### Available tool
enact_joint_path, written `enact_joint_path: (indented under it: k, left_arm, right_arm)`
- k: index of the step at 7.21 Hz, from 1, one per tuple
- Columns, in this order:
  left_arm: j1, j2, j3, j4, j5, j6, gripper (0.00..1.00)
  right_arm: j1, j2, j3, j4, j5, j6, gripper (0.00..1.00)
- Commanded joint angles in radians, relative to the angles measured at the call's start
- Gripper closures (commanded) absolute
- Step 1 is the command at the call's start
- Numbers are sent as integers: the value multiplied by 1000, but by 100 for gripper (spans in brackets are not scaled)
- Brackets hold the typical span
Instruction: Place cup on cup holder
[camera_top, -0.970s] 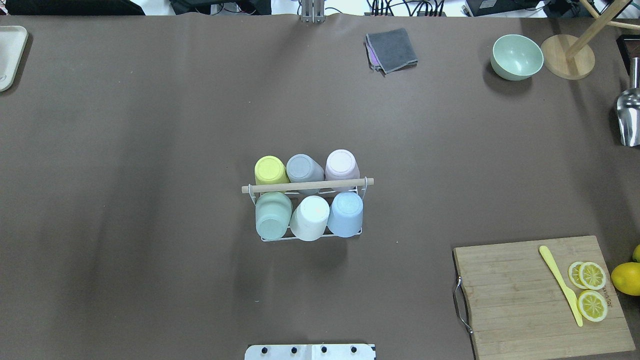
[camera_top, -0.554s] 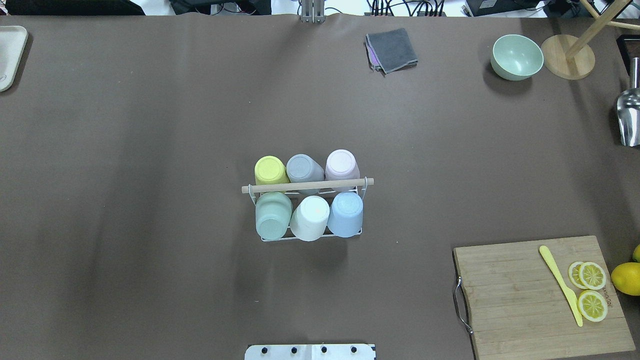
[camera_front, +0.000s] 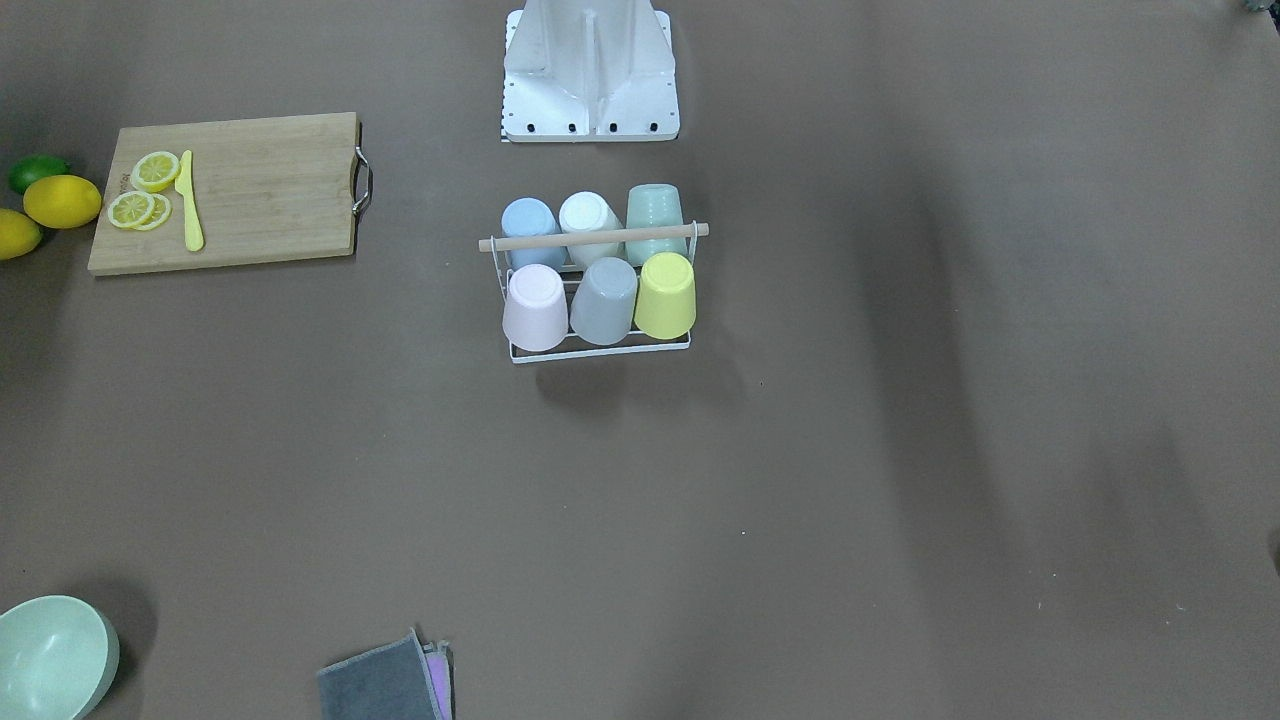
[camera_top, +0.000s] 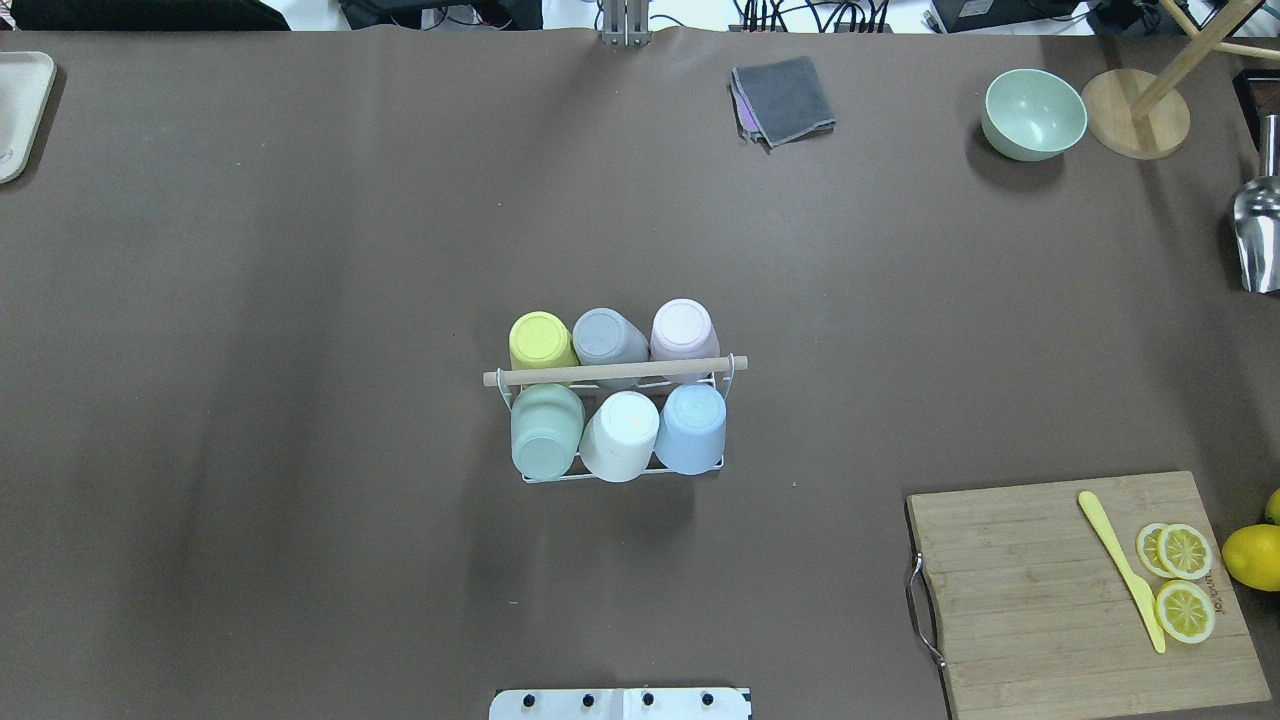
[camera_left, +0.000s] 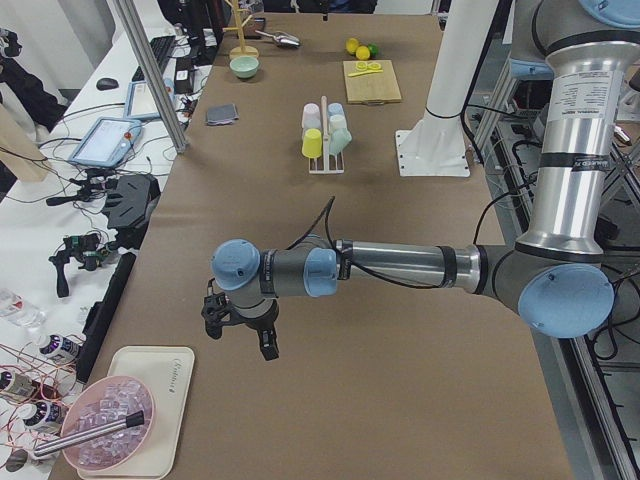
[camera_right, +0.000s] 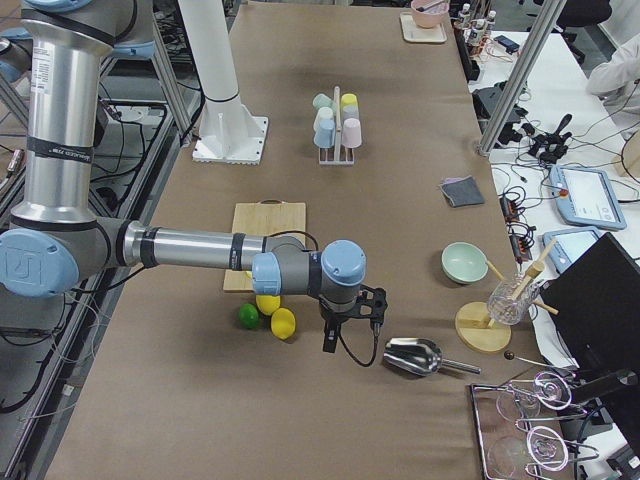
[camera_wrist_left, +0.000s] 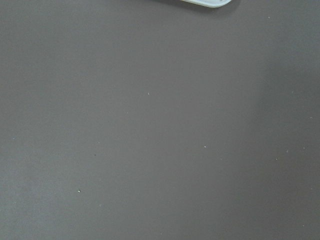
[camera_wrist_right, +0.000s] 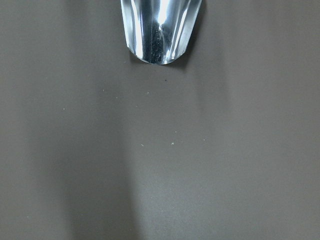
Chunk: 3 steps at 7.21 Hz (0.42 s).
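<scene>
Table: you are looking at a brown table with the white base plate at the robot's edge.
Right end: a cutting board with lemon slices and a yellow knife, a green bowl, a grey cloth and a metal scoop.
Left end: a cream tray.
Room: desks with tablets and cables run along the far side from the robot.
Cup holder: you will find the cup holder at mid-table, just in front of the base plate.
Cups: six cups sit upside down on the prongs, three on either side of the rod.
Left arm: its forearm lies level and low, stretched towards the tray end. The left gripper points down over bare table, well apart from the holder.
Left grip: its fingers are wide apart.
Right arm: it is stretched level too. The right gripper points down just beside the scoop.
Right grip: its fingers are wide apart too.
</scene>
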Motion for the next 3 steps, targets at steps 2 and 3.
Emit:
enact_joint_path:
  k: [2,3]
  left_arm:
    - [0,5,4,0,1,2,2]
    - [-1,5,3,0,1,2,2]
  right_arm:
    - [2,0,1,0,0,0,1]
    - [2,0,1,0,-2,0,1]
